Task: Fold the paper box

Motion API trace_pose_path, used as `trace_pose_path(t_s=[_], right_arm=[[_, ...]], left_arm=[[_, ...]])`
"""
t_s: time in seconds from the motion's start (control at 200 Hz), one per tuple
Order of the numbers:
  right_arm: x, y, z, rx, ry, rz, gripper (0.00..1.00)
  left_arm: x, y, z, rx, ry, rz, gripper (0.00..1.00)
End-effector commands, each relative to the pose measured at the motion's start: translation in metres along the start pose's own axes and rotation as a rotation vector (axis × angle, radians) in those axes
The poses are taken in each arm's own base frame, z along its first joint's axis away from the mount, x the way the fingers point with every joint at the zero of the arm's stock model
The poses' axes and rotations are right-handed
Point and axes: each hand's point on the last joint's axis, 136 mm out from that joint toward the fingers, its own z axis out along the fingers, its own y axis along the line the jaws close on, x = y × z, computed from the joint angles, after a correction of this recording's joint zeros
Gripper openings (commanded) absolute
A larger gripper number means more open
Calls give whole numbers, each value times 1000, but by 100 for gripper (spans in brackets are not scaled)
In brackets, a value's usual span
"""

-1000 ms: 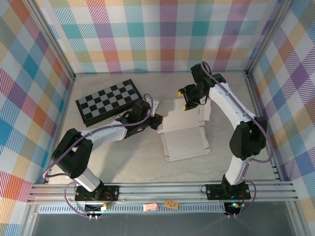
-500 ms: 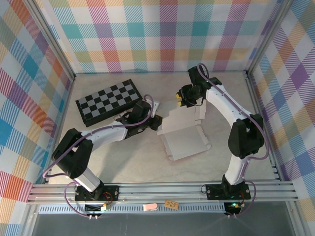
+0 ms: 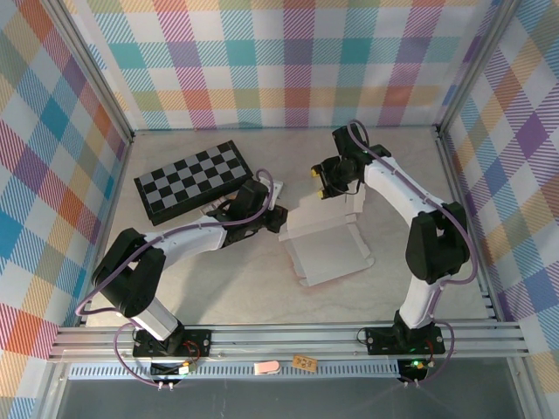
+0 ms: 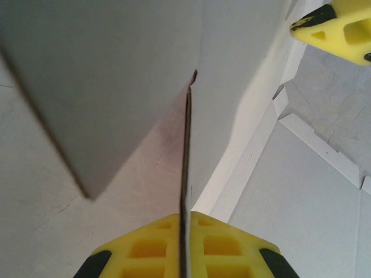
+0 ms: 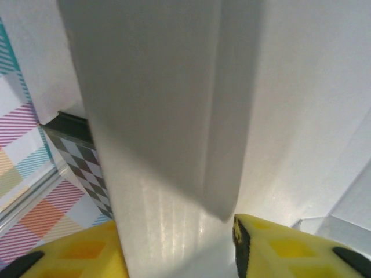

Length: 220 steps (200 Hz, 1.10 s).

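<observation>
Left claw (image 3: 278, 216) is clamped on a thin edge of the paper box (image 3: 330, 249), which lies pale side up at mid table (image 3: 218, 275) w/ its far part raised; right claw (image 3: 328, 178) has an upright panel between its fingers, but I cannot tell if it presses. Risk, IMO: if the arms pull apart, the card may tear at a slit or slip out. Checkered board (image 3: 188, 179) lies just beside the left arm, so a wide swing could hit it.

top external: high, downward, far | wrists: close on shared paper box (image 3: 327, 253)
</observation>
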Motion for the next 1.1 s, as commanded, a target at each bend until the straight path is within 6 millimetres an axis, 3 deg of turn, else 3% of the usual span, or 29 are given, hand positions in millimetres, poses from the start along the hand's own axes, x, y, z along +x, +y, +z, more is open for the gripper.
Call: trace_pose_path(t_s=[0.0, 0.34, 0.67, 0.835, 1.095], right_arm=[[3, -5, -15, 51, -32, -18, 45], [4, -4, -14, 63, -39, 2, 27], [13, -17, -3, 68, -30, -13, 18], [8, -21, 4, 18, -51, -43, 12], [4, -30, 20, -83, -41, -57, 10]], left_arm=[[-21, -6, -10, 6, -78, 28, 0], [-25, -6, -13, -2, -87, 32, 0], [-27, 0, -11, -30, -105, -31, 0], [-24, 4, -6, -42, -105, -68, 0], [-23, 9, -3, -47, -112, -98, 0]])
